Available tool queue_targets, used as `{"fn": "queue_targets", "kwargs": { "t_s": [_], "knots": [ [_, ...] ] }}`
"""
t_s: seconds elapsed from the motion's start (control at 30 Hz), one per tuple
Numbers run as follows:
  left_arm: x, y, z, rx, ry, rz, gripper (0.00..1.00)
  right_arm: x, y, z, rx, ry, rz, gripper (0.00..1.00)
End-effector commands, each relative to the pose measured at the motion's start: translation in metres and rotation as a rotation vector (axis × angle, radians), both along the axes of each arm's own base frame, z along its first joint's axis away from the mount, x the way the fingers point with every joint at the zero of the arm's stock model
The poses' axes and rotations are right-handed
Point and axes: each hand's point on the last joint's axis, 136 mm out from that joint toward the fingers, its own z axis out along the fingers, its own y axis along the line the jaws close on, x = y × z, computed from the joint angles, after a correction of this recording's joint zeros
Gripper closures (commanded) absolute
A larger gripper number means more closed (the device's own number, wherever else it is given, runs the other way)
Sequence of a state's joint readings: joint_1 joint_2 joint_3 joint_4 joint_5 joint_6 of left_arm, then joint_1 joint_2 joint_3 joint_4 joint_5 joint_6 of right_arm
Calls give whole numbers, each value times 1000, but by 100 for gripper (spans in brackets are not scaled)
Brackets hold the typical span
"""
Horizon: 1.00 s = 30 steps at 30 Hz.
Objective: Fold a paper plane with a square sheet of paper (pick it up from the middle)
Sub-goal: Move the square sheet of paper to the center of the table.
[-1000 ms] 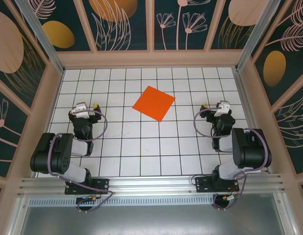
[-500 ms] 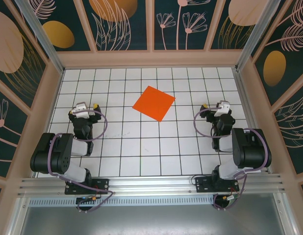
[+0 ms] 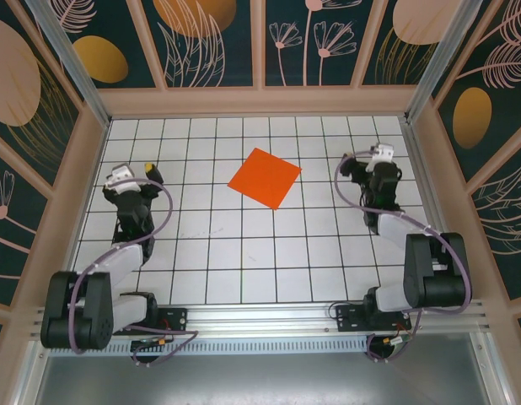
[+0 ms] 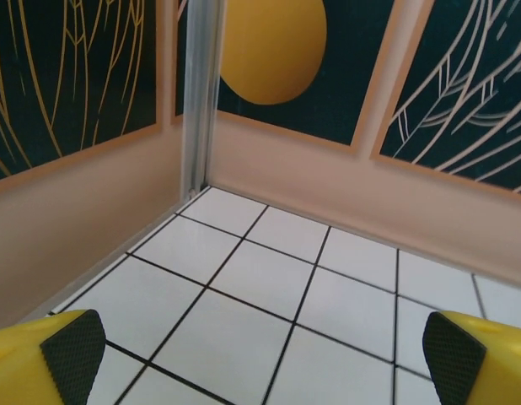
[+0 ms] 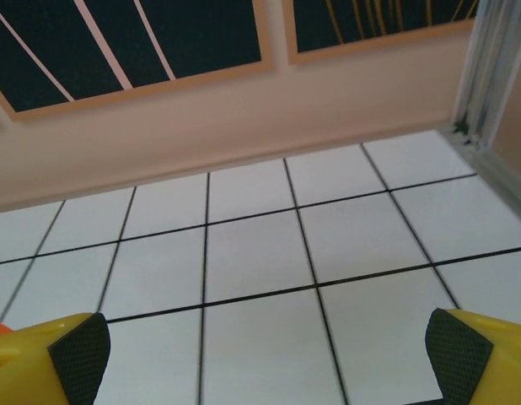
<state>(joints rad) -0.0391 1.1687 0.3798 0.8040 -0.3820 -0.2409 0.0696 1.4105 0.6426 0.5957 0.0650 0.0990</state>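
In the last second both arms have stretched away from their bases. The left end effector [image 3: 132,179] now sits at the upper left of the table [image 3: 244,253] and the right end effector [image 3: 370,162] at the upper right, each spread wide and empty. The square sheet of paper [image 3: 264,177] has not moved and lies flat and unfolded at upper centre, between them. The reach for its middle is probably only beginning. There is one sheet, two arms and two end effectors.

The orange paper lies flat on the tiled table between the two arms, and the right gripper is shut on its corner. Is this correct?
Not fully. The orange paper lies flat on the tiled table between the arms, but the right gripper is open and holds nothing; the right wrist view shows its fingers spread wide.
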Motion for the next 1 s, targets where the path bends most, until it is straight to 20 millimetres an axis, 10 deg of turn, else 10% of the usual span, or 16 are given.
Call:
{"fn": "queue_targets", "kwargs": {
  "t_s": [0.0,0.3,0.5,0.73,0.97],
  "knots": [
    [1,-2,-4,-113,130,-3,2,6,24,-25,95,250,-13,1],
    [9,-24,15,-229,266,-102,1,32,184,-69,121,514,293,1],
    [13,-29,7,-216,320,-124,2,38,255,-109,147,636,401,2],
    [18,-33,0,-209,342,-150,1,41,286,-144,137,741,417,4],
    [20,-32,-7,-208,355,-145,2,10,250,-184,72,881,294,4]
  ]
}}
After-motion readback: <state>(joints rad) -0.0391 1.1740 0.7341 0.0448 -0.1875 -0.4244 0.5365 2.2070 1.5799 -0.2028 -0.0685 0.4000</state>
